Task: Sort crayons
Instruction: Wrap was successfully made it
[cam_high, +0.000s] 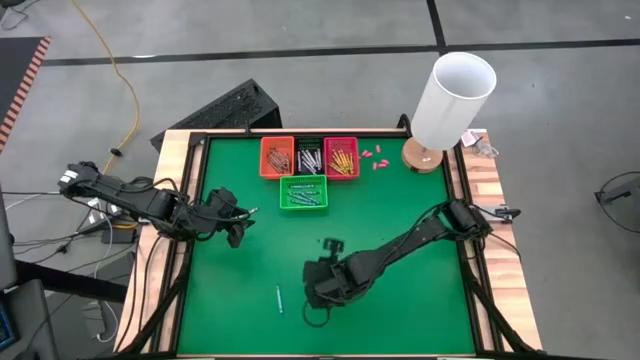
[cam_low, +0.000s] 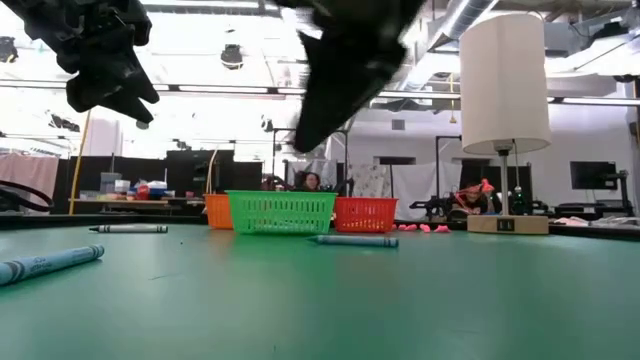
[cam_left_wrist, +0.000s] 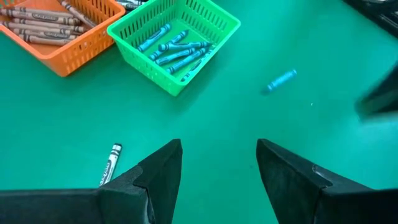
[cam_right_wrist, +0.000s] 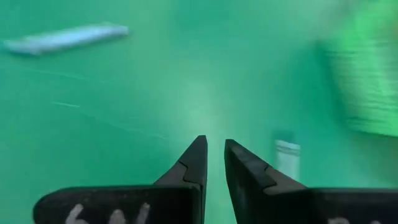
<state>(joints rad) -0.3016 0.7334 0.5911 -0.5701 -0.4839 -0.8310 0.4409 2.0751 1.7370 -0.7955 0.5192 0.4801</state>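
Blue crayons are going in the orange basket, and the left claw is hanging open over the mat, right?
Not the orange basket: the left wrist view shows the blue crayons lying in the green basket. The orange one holds brownish crayons. The left claw does hang open over the mat.

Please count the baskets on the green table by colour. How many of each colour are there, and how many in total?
Orange basket: 1
Black basket: 1
Red basket: 1
Green basket: 1
Total: 4 baskets
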